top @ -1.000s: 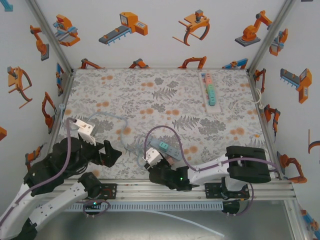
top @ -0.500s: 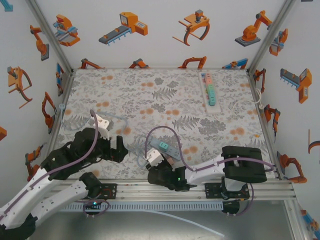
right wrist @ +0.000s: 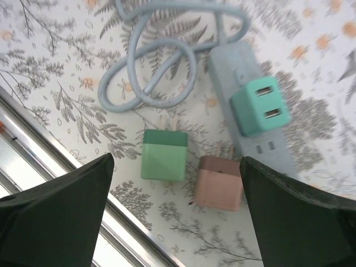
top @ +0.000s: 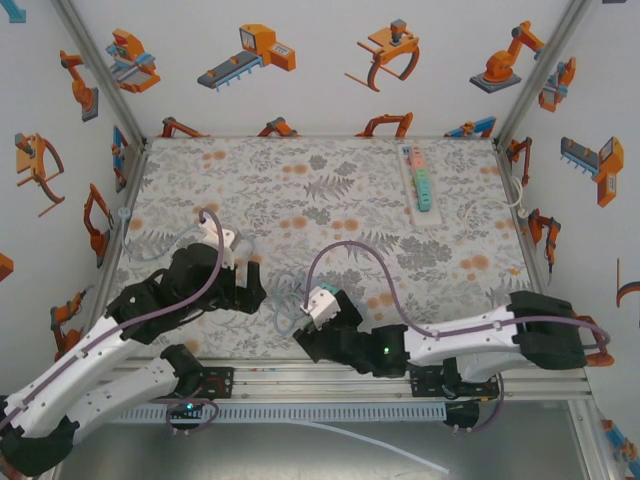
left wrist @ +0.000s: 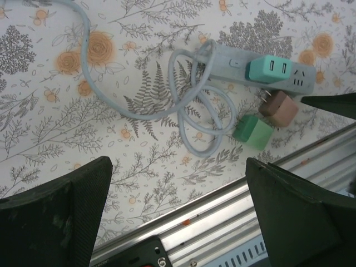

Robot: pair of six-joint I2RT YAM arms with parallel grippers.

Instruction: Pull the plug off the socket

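Right claw (right wrist: 176, 186) stands spread and empty, hovering low over the near edge of the worktop (right wrist: 50, 50). Directly ahead of it, the teal plug (right wrist: 260, 105) sits fully seated in the grey power strip (right wrist: 223, 65), which lies flat; this plug is judged not yet pulled. A green cube (right wrist: 164, 154) and a brown cube (right wrist: 218, 182) lie loose just beside the strip, apart from it. The left claw (left wrist: 178, 186), also spread and empty, hovers high to the left of the same cluster, probably positioned to pin the strip during extraction.
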